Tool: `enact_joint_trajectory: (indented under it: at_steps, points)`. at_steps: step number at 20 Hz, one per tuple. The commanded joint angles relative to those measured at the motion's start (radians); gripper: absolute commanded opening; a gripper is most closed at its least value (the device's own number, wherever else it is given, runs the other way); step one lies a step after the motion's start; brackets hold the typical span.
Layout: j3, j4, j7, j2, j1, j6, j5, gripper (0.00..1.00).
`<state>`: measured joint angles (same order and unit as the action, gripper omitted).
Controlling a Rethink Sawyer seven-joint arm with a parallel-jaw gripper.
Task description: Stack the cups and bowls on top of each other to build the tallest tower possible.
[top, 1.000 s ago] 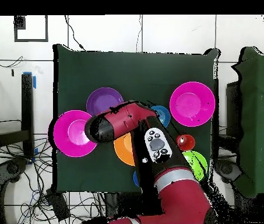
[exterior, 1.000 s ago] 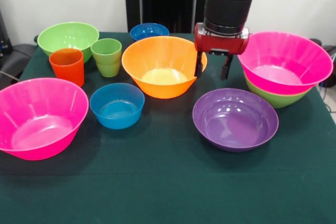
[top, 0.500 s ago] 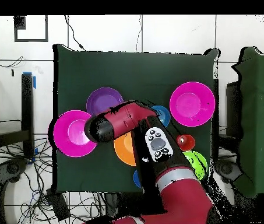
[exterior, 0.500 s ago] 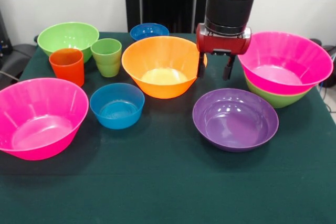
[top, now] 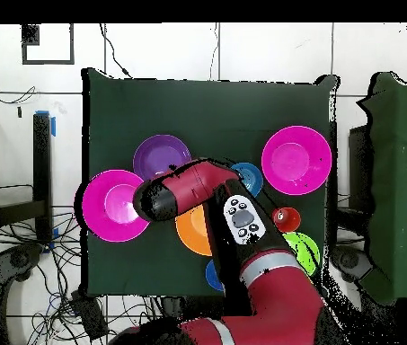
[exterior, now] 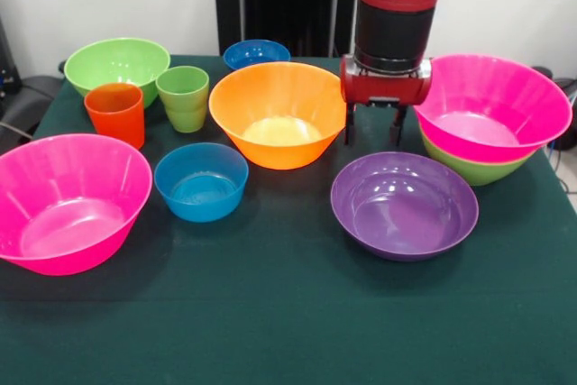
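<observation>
— Starting at the left edge, what's there?
— A big pink bowl (exterior: 70, 200), empty, near the table (exterior: 288, 322) edge; behind it the orange-red cup (exterior: 115, 112), the light green cup (exterior: 184, 96) and a green bowl (exterior: 115, 65).
— And the middle?
— A small blue bowl (exterior: 201, 180), the empty orange bowl (exterior: 279, 113), another small blue bowl (exterior: 256, 52) at the far side. The near strip of cloth is bare.
— The gripper (exterior: 371, 123)?
— Fingers spread, holding nothing, hanging between the orange bowl and the right-hand pile.
— The pile?
— A pink bowl (exterior: 491, 105) nested in a green one (exterior: 473, 169); the shallow purple bowl (exterior: 404, 205) lies in front.
</observation>
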<state>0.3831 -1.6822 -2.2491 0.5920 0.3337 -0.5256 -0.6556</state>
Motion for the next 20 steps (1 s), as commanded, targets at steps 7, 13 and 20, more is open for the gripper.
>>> enact_joint_trajectory:
  at_steps: [7,13,20]
  points:
    - [0.042,-0.007,0.069,-0.09,0.016,0.033,-0.002,1.0]
    - [0.088,0.032,0.146,-0.089,0.033,0.028,-0.019,1.0]
    - [0.136,0.052,0.242,-0.079,0.08,-0.008,-0.042,1.0]
